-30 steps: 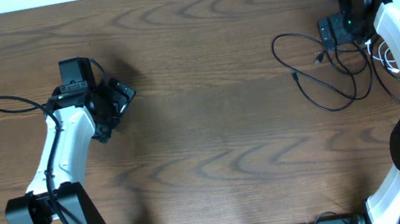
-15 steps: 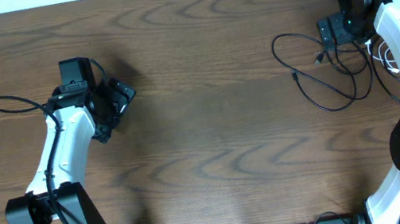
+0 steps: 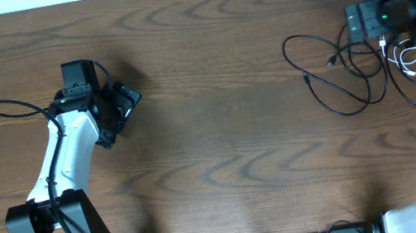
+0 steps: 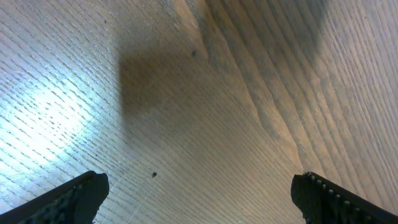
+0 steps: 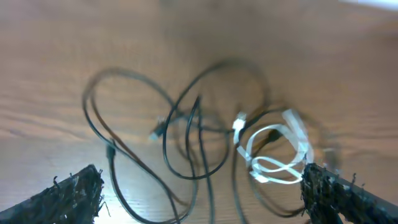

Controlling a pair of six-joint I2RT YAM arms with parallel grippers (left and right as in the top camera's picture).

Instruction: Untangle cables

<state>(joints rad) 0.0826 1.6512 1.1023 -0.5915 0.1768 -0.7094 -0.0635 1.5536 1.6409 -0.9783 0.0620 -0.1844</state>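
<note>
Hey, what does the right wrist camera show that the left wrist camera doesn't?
Only the right wrist view shows the tangled black cables and the shorter white cable, lying on the wood below the right gripper. Only the left wrist view shows a dark shadow on bare wood under the left gripper, with no cables. Both show the wooden table and a gripper open wide, holding nothing.

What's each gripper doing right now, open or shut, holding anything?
Left gripper: open, holding nothing, over bare table.
Right gripper: open, holding nothing, above the cables.
</note>
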